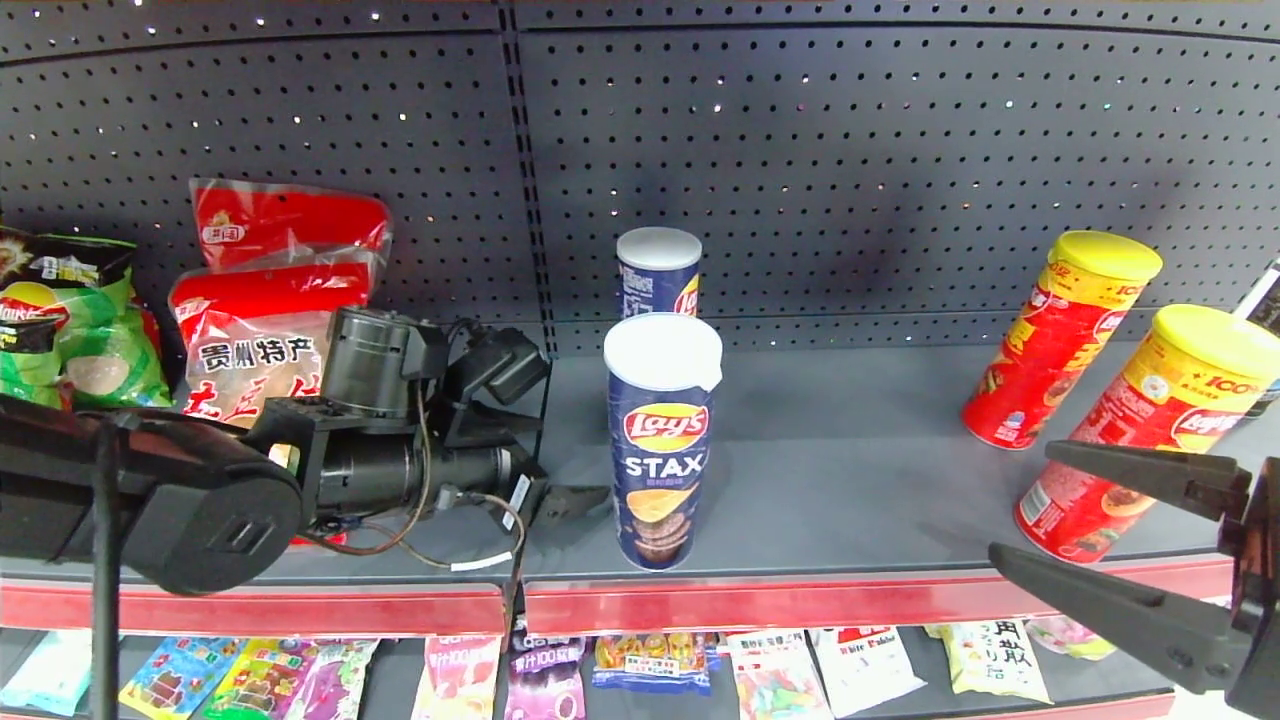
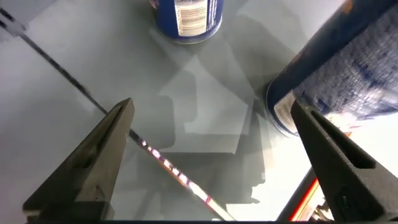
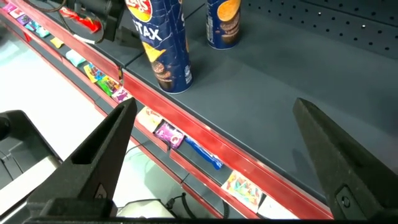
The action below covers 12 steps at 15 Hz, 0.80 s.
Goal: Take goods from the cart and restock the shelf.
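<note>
Blue chip can (image 1: 660, 440) upright on grey shelf (image 1: 850, 470), left hand (image 2: 212, 106) wide beside it — right hand (image 1: 1022, 502) wide too

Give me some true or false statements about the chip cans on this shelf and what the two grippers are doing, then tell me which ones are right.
1. Two blue cylindrical chip cans with white lids, the front blue can and the back blue can, stand upright on the grey shelf. True.
2. The left gripper is shut on the front blue can. False: it is open and empty, beside that can.
3. Two red cans with yellow lids stand on the shelf's right part. True.
4. The right gripper is shut on a red can. False: it is open and empty.
5. The red plastic snack bags sit to the right of the blue cans. False: they are on the left.
</note>
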### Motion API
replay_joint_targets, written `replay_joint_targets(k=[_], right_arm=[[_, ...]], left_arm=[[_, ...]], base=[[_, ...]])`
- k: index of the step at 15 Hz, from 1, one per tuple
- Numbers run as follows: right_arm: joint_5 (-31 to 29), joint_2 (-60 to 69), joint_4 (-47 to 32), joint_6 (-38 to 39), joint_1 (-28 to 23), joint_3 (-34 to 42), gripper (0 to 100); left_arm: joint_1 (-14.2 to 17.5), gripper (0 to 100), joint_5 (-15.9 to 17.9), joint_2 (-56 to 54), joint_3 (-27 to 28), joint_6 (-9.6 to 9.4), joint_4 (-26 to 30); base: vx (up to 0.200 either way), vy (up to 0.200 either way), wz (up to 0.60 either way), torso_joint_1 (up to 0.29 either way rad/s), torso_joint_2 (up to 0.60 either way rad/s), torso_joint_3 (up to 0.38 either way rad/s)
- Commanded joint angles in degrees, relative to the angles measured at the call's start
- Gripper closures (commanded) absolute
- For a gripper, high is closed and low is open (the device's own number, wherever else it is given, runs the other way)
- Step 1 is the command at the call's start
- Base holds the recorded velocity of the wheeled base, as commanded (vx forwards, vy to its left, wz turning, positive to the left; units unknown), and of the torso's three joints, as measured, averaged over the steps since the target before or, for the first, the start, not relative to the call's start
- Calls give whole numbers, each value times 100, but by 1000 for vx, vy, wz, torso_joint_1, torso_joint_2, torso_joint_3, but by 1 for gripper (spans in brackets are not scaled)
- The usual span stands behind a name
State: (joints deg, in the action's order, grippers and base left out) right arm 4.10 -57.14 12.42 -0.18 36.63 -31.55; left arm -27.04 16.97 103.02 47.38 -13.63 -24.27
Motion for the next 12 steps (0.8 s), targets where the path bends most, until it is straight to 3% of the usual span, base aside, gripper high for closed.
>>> replay_joint_targets(k=[1, 4, 6, 7, 9, 10, 12], right_arm=[[3, -17, 6, -8, 2, 8, 0], [3, -69, -3, -8, 2, 131, 0], [3, -149, -3, -8, 2, 175, 0], [21, -166, 6, -17, 2, 334, 0], [-5, 45, 50, -17, -7, 589, 0], [-5, 221, 15, -8, -121, 650, 0], [30, 555, 23, -17, -508, 905, 0]], left_arm=[[94, 0, -1, -195, -238, 1, 1], [173, 0, -36, -722, -713, 9, 1], [296, 0, -115, -1329, -1302, 9, 1], [410, 0, -519, -1997, -1706, 45, 19], [471, 0, -1337, -2902, -2005, 361, 230], [471, 0, -1785, -3456, -2111, 414, 696], [471, 0, -2224, -4537, -2031, 422, 2181]], base=[[0, 0, 0, 0, 0, 0], [0, 0, 0, 0, 0, 0], [0, 0, 0, 0, 0, 0], [0, 0, 0, 0, 0, 0], [0, 0, 0, 0, 0, 0], [0, 0, 0, 0, 0, 0], [0, 0, 0, 0, 0, 0]])
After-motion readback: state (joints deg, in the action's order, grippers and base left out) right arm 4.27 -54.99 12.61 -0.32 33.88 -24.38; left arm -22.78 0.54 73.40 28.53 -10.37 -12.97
